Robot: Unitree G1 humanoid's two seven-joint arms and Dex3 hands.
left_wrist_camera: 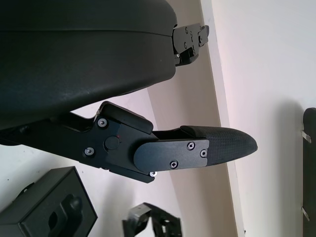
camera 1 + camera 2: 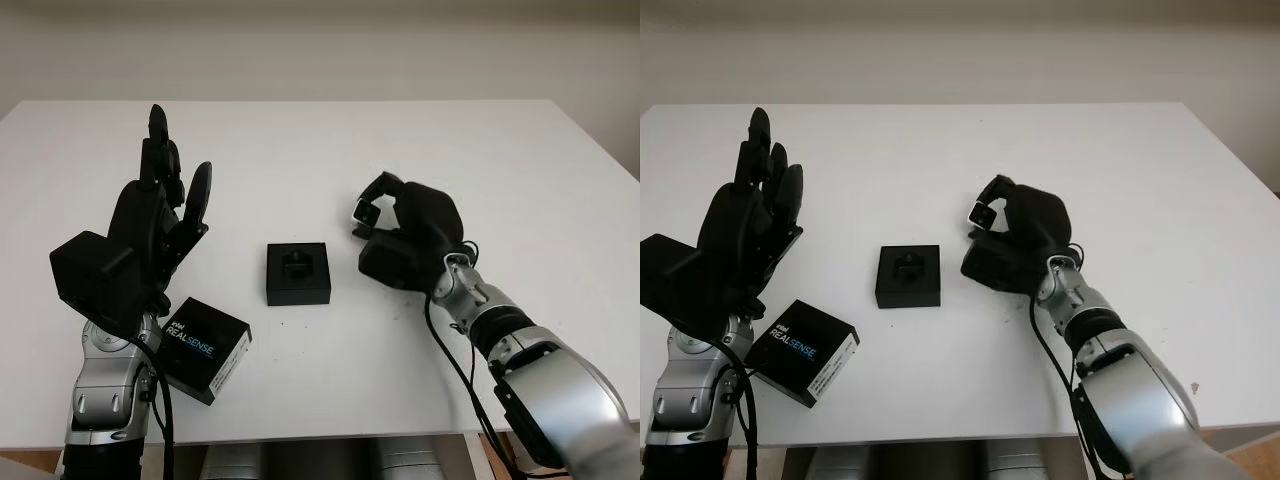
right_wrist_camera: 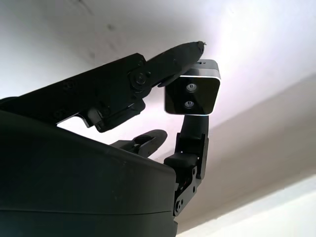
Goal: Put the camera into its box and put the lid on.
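Two black hands are hovering over a white counter (image 2: 320, 150). The right hand (image 2: 405, 235) is sitting to the right of centre with its fingers (image 3: 173, 59) curled around a small camera (image 3: 191, 94), a silver-edged block with a dark glossy face showing two round lenses. The camera is being pinched between one finger above and another below, and it is being held up off the counter, near the box but not over it.

The open black box (image 2: 298, 273) is lying near the middle of the counter, just left of the right hand, with a moulded recess showing in its insert. The lid (image 2: 205, 348), black with "REALSENSE" printed in white on its top, is lying tilted near the front left edge of the counter, apart from the box and close beside the left forearm.

The left hand (image 2: 150, 220) is standing raised at the left side, above the lid and away from the box, with its fingers (image 1: 217, 145) extended upward and holding nothing. From the left wrist, the box (image 1: 47, 210) is showing beneath the hand's shell.
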